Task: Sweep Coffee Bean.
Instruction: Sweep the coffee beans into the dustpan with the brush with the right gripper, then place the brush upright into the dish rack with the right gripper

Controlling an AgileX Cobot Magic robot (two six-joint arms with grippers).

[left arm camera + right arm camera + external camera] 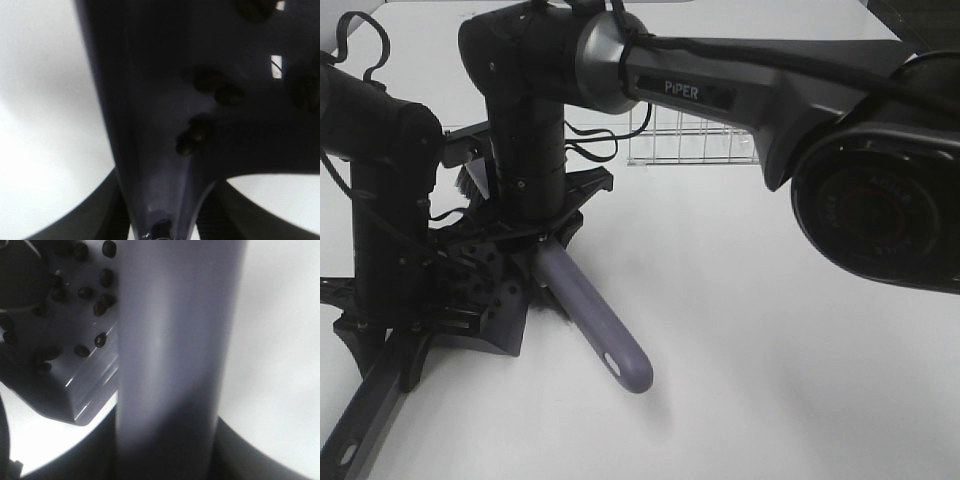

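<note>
Brush handle (170,355) beside beans (100,340) in dustpan (92,390)

Only one legible mark: white "PiPER" lettering (686,88) on a dark plate on the right arm's forearm link (770,70), well up-arm from the right gripper (548,238) and its jaws.

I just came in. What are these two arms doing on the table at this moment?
The two arms are sweeping up coffee beans. The left gripper holds the dustpan by its narrow end. The right gripper, reaching across, is shut on the brush handle right beside it. Many beans already lie in the dustpan. The arms hide whether any are left on the table.
</note>
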